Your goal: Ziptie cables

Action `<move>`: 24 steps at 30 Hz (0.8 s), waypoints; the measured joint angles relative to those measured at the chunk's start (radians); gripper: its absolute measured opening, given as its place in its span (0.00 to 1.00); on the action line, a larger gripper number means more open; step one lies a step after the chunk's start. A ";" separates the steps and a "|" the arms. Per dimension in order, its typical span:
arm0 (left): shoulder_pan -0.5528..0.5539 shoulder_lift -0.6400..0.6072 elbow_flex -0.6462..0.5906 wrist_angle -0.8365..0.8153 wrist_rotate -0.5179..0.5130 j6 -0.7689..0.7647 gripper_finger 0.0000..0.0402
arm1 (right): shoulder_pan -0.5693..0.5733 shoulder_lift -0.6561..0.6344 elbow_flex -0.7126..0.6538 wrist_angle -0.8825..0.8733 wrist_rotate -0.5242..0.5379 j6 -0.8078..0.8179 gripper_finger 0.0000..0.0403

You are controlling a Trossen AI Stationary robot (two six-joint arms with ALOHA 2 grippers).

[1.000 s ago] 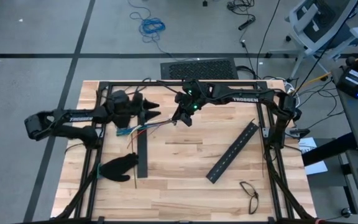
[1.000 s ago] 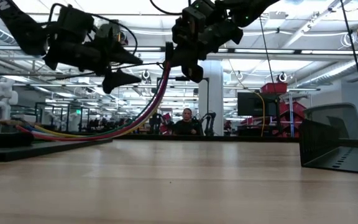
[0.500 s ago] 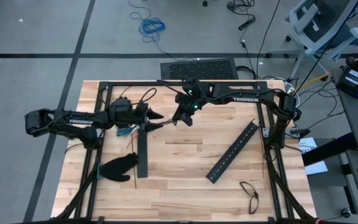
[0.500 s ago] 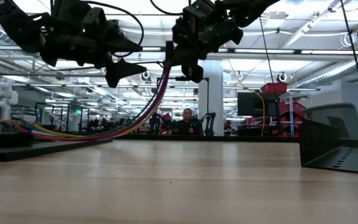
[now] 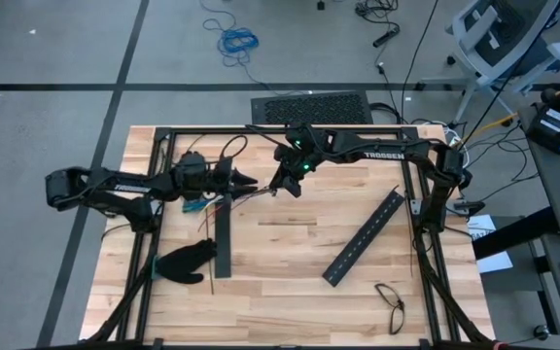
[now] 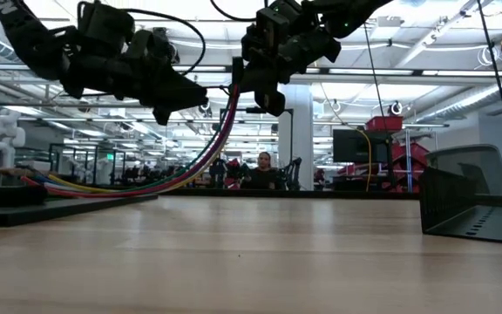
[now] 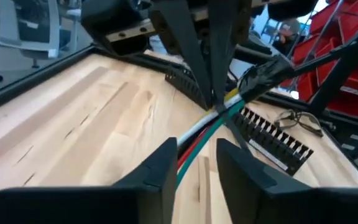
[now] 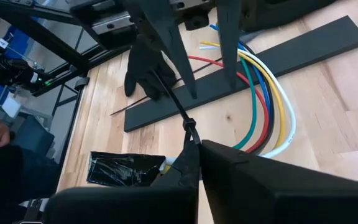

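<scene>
Two dark robot arms meet over a pale wooden bench [image 5: 290, 253]. The right hand [image 5: 282, 186] is clamped shut on one end of the cables [image 8: 267, 106], a bundle of six smooth thin wires: white, yellow, blue, green, red, black. They sag to the bench's left side. The left hand [image 7: 194, 165] straddles the bundle, fingers narrowly apart. Two flat black bars, one slotted, lie on the wood, plus one black glove [image 5: 185, 261] and a thin dark ziptie [image 8: 135, 106].

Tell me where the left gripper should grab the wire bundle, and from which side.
Probably the raised stretch of the wire bundle just short of the right gripper. There the strands run together and hang clear of the table; nearer their ends they fan apart. Come level, straddling the bundle.
</scene>
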 joint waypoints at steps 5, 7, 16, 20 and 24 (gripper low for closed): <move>0.040 0.092 0.020 0.059 0.019 0.006 0.16 | 0.000 0.000 0.000 0.000 0.000 0.000 0.00; 0.052 0.112 0.025 0.062 0.021 0.011 0.13 | 0.000 0.000 0.000 0.000 0.000 0.000 0.00; 0.016 0.080 0.028 0.061 0.060 0.088 0.11 | -0.003 0.000 0.000 0.005 0.000 -0.004 0.00; -0.036 0.078 0.028 0.055 0.063 0.165 0.15 | -0.002 0.000 0.000 0.006 0.000 -0.003 0.00; -0.080 0.078 0.028 0.058 -0.007 0.282 0.20 | -0.003 0.000 0.000 0.004 -0.014 0.000 0.00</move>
